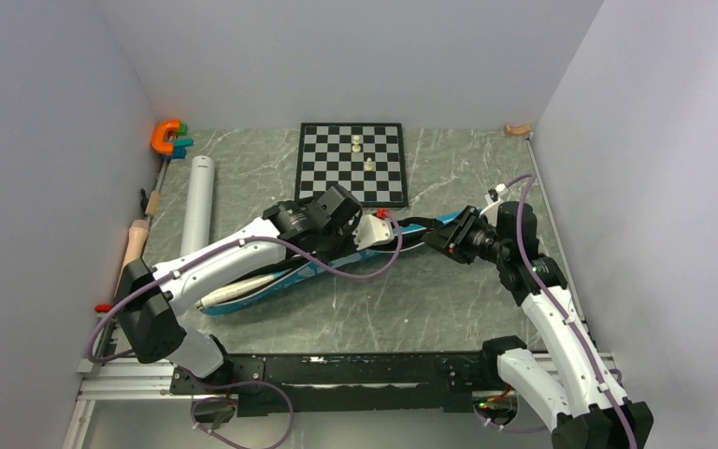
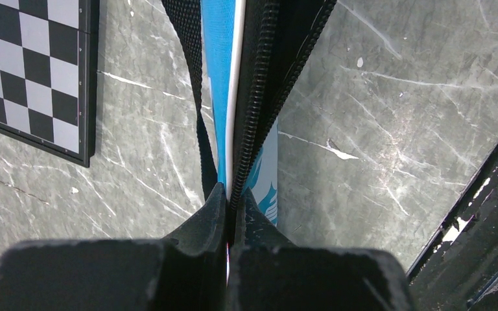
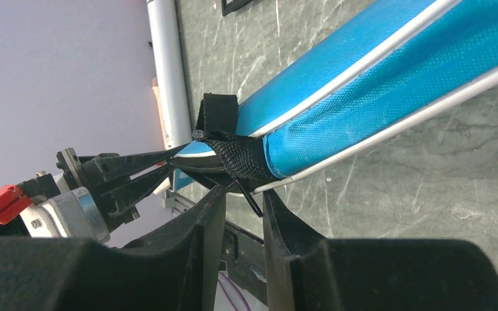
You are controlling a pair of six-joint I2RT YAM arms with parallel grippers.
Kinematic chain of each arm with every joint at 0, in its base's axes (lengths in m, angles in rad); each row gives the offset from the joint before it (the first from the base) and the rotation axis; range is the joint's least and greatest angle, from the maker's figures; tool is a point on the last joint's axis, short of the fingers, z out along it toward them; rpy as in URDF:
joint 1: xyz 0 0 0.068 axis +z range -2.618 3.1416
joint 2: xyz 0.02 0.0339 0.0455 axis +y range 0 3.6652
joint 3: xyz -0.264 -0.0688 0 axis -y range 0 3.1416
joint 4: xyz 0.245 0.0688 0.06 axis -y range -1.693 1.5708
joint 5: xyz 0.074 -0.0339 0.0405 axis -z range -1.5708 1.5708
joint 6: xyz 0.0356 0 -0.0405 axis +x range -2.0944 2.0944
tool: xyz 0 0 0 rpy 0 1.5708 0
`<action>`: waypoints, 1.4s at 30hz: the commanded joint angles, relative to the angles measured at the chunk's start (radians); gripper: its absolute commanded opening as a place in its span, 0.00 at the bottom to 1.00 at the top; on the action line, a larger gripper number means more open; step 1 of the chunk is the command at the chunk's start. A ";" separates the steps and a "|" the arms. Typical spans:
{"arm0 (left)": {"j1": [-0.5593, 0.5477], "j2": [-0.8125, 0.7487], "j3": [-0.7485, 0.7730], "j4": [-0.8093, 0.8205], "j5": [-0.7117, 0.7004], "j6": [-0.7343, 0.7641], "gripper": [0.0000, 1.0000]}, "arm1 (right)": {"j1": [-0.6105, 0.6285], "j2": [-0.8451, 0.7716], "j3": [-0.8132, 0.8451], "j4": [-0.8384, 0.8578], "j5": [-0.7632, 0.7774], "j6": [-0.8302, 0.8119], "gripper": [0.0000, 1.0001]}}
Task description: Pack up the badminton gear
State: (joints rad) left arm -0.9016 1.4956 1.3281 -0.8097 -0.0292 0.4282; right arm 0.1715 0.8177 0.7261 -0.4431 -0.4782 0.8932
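Note:
The blue racket bag point(image 1: 290, 276) lies slantwise across the table, with a white racket handle point(image 1: 238, 292) showing at its lower left end. My left gripper point(image 1: 385, 232) is shut on the bag's zipper edge point(image 2: 249, 116) beside the white piping, as the left wrist view point(image 2: 232, 191) shows. My right gripper point(image 1: 435, 236) is at the bag's right end point(image 3: 376, 84), open. A thin black zipper pull point(image 3: 253, 202) hangs in the gap between its fingertips point(image 3: 245, 194). The white tube point(image 1: 198, 204) lies on the left. No shuttlecocks show.
A chessboard point(image 1: 352, 164) with three pieces sits at the back centre, close to the bag. A wooden rolling pin point(image 1: 134, 245) lies along the left wall, and an orange and teal object point(image 1: 170, 137) is in the back left corner. Grey walls enclose three sides.

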 commanded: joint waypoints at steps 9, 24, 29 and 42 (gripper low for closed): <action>0.001 -0.066 -0.011 0.040 0.011 0.000 0.00 | -0.004 -0.021 0.011 0.022 -0.035 0.027 0.23; 0.001 -0.055 -0.005 0.036 0.011 -0.001 0.00 | -0.006 -0.049 -0.014 0.020 -0.073 0.048 0.23; 0.001 -0.052 0.004 0.033 0.009 -0.002 0.00 | -0.004 -0.048 -0.020 0.015 -0.065 0.047 0.13; 0.001 -0.057 -0.012 0.040 -0.001 -0.003 0.00 | -0.004 -0.056 -0.034 0.031 -0.060 0.051 0.00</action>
State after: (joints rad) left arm -0.9020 1.4807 1.3102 -0.8101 -0.0273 0.4286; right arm 0.1707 0.7841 0.6933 -0.4397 -0.5301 0.9356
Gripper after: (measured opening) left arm 0.035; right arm 0.009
